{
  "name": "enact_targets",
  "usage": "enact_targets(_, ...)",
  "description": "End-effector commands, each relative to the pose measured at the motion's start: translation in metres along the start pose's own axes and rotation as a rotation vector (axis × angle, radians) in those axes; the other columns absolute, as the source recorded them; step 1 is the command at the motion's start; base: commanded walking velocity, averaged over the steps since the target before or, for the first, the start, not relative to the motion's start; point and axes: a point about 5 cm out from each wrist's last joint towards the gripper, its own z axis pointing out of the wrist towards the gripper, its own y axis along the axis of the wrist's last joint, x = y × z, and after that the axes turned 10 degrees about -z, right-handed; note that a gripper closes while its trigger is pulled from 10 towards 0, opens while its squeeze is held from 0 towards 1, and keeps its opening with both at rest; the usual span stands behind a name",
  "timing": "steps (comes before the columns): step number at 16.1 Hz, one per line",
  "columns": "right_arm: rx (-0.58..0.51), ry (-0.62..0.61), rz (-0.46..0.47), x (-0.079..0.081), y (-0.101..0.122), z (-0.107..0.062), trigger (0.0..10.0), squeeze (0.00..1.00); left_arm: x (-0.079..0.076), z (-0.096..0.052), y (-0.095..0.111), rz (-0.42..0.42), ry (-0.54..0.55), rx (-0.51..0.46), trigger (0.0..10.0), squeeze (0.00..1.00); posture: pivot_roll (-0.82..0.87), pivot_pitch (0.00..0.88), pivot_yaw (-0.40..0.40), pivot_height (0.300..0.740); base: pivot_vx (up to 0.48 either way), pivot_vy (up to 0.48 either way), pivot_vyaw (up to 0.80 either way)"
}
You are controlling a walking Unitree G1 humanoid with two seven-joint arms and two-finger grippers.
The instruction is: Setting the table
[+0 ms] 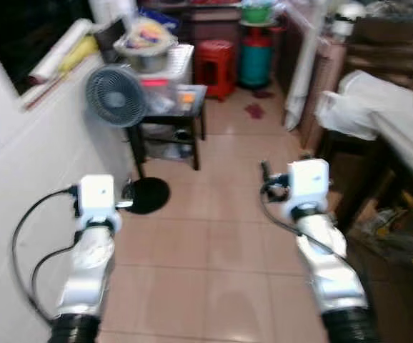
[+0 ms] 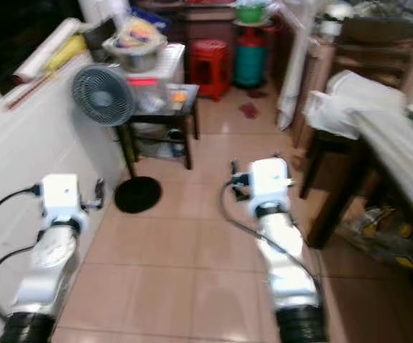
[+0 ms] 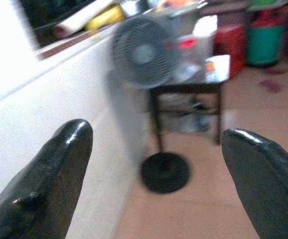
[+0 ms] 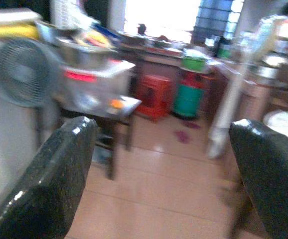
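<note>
Ahead, table (image 2: 399,153) well beyond both spread jaws, nothing held

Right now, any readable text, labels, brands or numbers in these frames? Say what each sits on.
None can be read.
Red label on the clear plastic box on the small table beside the fan: too blurred to read.
Orange patch on the table's front edge: blurred, no lettering can be made out.
Red stool and green container: no markings can be made out.
</note>
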Motion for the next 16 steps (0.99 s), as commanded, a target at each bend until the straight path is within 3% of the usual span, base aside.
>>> enact_targets(1, -0.016, -0.003, -0.008, -0.004, 0.002, 0.001, 10.0, 0.0, -0.004, 0.001, 0.003, 0.007, -0.009, -0.012, 10.0, 0.0, 0.06, 0.0, 0.042, 0.74, 0.0, 0.48, 0.0)
enact_targets(10, 0.096, 0.05, -0.037, 0.0, -0.035, -0.002, 10.0, 0.0, 0.002, -0.008, -0.046, 0.047, 0.013, 0.149, 10.0, 0.0, 0.06, 0.0, 0.022, 0.74, 0.0, 0.48, 0.0)
enact_targets(12, 0.123, 0.054, -0.046, -0.002, -0.042, -0.005, 10.0, 0.0, 0.002, -0.009, -0.054, 0.053, 0.006, 0.187, 10.0, 0.0, 0.06, 0.0, 0.018, 0.74, 0.0, 0.0, 0.0)
enact_targets(16, 0.261, 0.044, -0.081, -0.009, -0.077, -0.016, 10.0, 0.0, -0.013, -0.014, -0.081, 0.05, -0.091, 0.29, 10.0, 0.0, 0.05, 0.0, 0.017, 0.74, 0.0, 0.0, 0.0)
